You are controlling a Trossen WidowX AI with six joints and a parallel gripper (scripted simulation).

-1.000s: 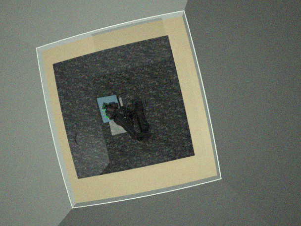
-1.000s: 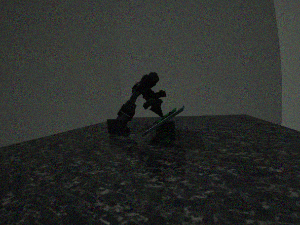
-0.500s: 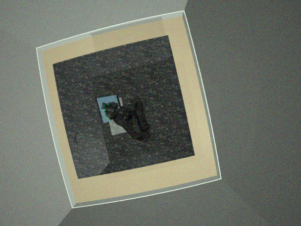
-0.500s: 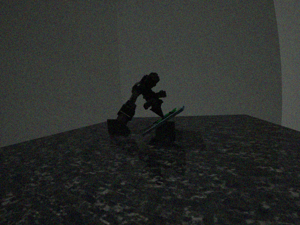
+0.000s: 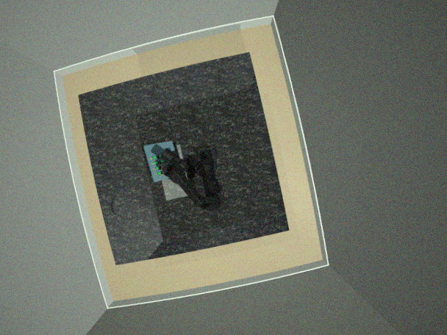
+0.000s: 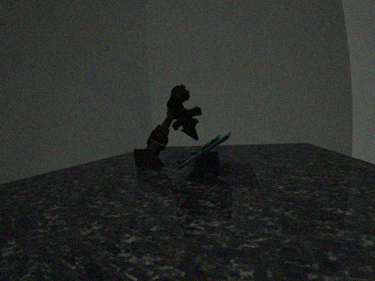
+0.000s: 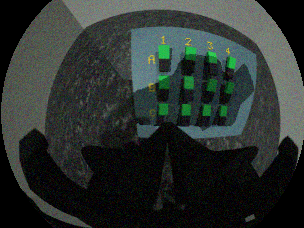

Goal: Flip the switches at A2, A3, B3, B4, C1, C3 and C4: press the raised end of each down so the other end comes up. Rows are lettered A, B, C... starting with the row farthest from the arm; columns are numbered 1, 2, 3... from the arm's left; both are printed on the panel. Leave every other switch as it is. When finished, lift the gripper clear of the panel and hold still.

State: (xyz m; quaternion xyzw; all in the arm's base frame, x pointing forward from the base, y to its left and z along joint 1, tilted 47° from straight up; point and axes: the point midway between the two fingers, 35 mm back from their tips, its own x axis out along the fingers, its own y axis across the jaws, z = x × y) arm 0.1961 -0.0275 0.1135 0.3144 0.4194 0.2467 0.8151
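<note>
A light blue switch panel stands tilted on a dark support. It carries three rows of four green rocker switches, with yellow labels A to C and 1 to 4. In the wrist view, switch A1 shows at the top left and C4 at the lower right. My gripper is shut and empty. It hangs a short way above the near part of the panel, its tip just below row C in the wrist view. I cannot tell which end of each switch is raised.
The arm's base stands just left of the panel's dark support block. A pale grey patch lies beside the arm. The dark speckled table top has a tan border inside low white walls.
</note>
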